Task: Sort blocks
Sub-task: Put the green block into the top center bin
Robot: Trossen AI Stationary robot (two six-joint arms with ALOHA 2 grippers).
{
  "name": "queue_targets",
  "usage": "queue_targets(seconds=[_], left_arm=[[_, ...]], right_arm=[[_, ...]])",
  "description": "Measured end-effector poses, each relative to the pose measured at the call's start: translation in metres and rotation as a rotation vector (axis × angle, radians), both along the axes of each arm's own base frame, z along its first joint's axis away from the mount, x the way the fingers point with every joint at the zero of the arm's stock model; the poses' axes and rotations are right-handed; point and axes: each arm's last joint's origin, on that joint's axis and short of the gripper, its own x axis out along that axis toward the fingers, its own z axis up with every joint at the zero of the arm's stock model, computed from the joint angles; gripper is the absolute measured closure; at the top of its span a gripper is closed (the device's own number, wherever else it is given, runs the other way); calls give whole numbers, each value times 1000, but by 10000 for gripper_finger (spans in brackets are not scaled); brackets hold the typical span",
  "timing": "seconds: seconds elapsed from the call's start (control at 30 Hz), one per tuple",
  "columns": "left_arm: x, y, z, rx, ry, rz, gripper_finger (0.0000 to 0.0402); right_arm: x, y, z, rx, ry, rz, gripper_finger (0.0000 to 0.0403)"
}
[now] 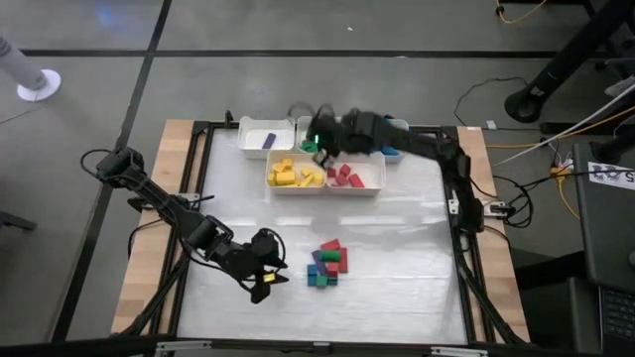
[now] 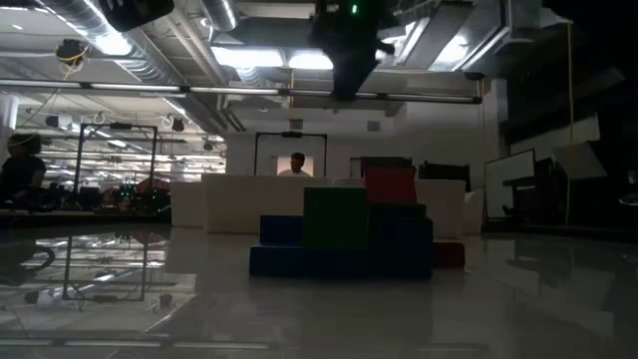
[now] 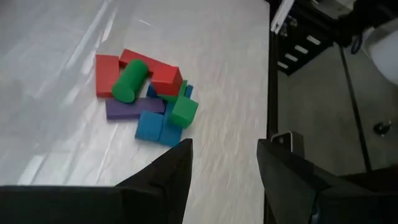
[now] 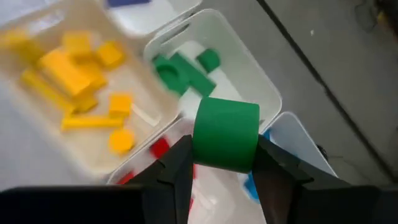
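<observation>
Green cylinder block (image 4: 226,133) — gripped, above bins

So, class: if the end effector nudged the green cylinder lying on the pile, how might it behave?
The green cylinder lies on its curved side atop the red blocks, so it would probably roll off. It looks solid and rigid, likely keeping its shape.

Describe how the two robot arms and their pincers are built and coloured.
Both arms are dark, near-black, jointed links rising from the table's side edges, with thin black cables looped along them. The left pincer ends in two broad, flat black fingers with angular edges. The right pincer has the same matte black pair. A small green light glows on the right arm's wrist; the left wrist shows a yellow patch.
</observation>
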Motion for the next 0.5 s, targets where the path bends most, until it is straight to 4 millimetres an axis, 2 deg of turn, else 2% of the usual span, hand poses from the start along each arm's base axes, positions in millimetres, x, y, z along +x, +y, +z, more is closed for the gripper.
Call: queue_targets(seconds=[0.1,0.23,0.37,0.5], left_arm=[[4,-2,-4,-1,-9,30,233],[11,-4,-14,25,-1,73,233],[19,-5,-29,31,30,133,233],[32,-8,-41,21,17,155,233]], right_arm=[[-4,-39,-1,68,-65,-43,264],[-10,-79,-6,166,-138,-81,264],[-14,-104,-14,241,-170,-104,264],[-14,-117,-22,273,-187,-113,264]])
